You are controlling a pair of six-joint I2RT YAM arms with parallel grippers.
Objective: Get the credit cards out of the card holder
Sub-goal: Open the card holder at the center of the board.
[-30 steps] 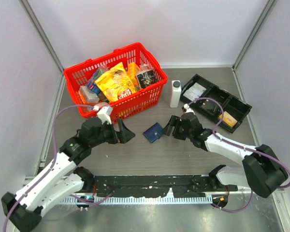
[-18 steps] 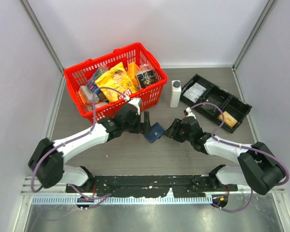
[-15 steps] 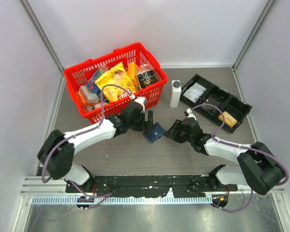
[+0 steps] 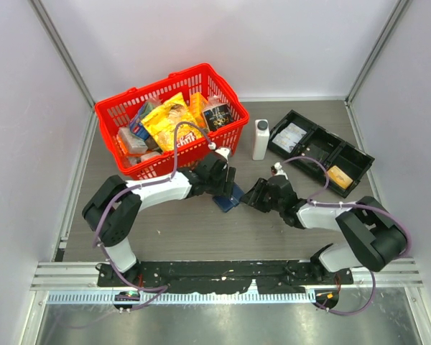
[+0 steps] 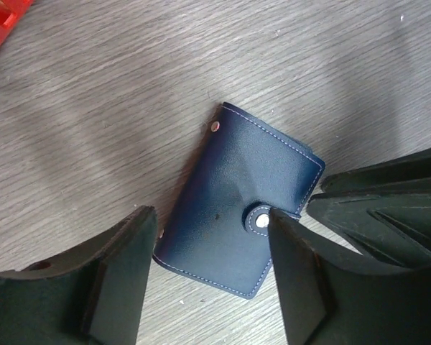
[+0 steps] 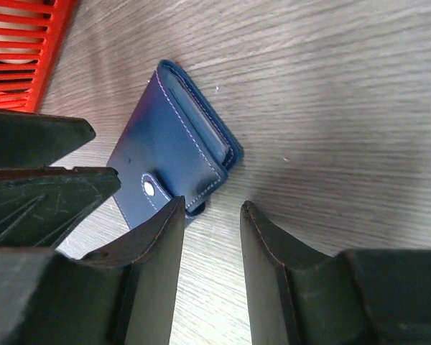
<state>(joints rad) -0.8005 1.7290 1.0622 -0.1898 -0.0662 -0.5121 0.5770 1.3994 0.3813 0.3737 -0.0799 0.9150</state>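
The navy-blue card holder (image 4: 228, 197) lies closed on the table, its snap tab fastened. My left gripper (image 4: 226, 184) is open and hangs right over it. In the left wrist view the card holder (image 5: 237, 208) sits between the two fingers of the left gripper (image 5: 208, 215). My right gripper (image 4: 253, 195) is open at the holder's right edge. In the right wrist view the right gripper (image 6: 212, 207) has its left finger over the tab corner of the card holder (image 6: 169, 158). A pale sleeve edge (image 6: 201, 118) shows. An orange-gold card (image 4: 339, 175) lies in the tray.
A red basket (image 4: 129, 100) full of snack packets stands behind the left arm. A white bottle (image 4: 261, 139) stands behind the holder. A black compartment tray (image 4: 312, 136) at the back right holds white packets (image 4: 290, 134).
My left arm has swung right from the table's left side and stopped with its open gripper over the card holder. My right gripper has stayed beside the holder.
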